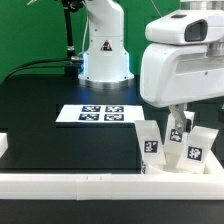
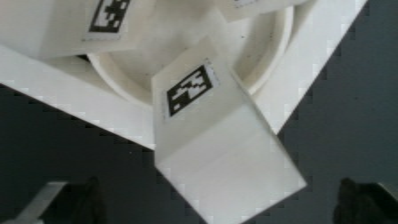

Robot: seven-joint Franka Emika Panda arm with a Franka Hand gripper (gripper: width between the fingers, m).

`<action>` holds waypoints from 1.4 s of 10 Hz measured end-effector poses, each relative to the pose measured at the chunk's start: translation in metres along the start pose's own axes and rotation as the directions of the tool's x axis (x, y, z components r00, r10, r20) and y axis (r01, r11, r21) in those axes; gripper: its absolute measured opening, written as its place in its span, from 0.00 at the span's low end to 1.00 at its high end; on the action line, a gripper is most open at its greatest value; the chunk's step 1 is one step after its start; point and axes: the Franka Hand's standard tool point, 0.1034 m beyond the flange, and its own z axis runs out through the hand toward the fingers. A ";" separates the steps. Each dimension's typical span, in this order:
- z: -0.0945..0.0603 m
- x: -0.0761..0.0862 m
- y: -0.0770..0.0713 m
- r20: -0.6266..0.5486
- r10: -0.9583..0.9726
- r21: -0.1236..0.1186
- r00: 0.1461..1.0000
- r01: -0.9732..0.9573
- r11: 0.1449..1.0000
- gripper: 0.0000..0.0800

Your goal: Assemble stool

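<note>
Stool parts: a cluster of white plastic pieces sits at the exterior view's right, tight against the white border rail [image 1: 100, 185] along the table's near edge.
Legs: short blocky legs [image 1: 151, 143] stand or lean there, each with a black-and-white tag; the wrist view shows one leg [image 2: 222, 145] standing tilted on the seat.
Seat: the round seat ring [image 2: 267, 60] lies under that leg and touches it; only part of its curved rim shows.
Handling, as a judgement: hard moulded plastic, stiff and light, smooth enough to slip; the leg's flat parallel sides look like the best place to pinch, clear of the tag and near mid-length so it does not swing.
Gripper: the gripper [image 2: 214, 203] hangs over the leg with its jaws spread wide, holding nothing; its dark fingertips [image 2: 68, 202] straddle the leg's upper end without touching it.
Arm: its white body hangs above the cluster in the exterior view.
Marker board: the marker board [image 1: 100, 115] lies flat mid-table, well apart from the parts.
Table: black surface [image 1: 40, 140].
</note>
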 end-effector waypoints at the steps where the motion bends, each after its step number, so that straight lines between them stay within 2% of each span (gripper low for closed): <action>1: 0.000 -0.001 0.003 0.006 -0.080 -0.010 0.997 0.080 0.997 0.81; 3: 0.000 -0.003 0.007 0.019 -0.203 -0.025 0.979 0.204 0.979 0.81; 5: 0.013 -0.008 0.005 0.051 -0.303 -0.027 0.952 0.305 0.952 0.81; 8: 0.032 -0.009 -0.002 0.065 -0.246 -0.023 0.967 0.248 0.968 0.81; 9: 0.031 -0.009 0.000 0.064 -0.225 -0.025 0.972 0.227 0.974 0.81; 11: 0.032 -0.010 0.001 0.065 -0.189 -0.027 0.980 0.191 0.981 0.49; 12: 0.032 -0.011 0.002 0.064 -0.144 -0.030 0.988 0.146 0.989 0.49; 13: 0.032 -0.011 0.003 0.061 -0.041 -0.037 0.997 0.044 0.998 0.42; 14: 0.032 -0.012 0.005 0.058 0.039 -0.044 0.998 -0.036 0.998 0.42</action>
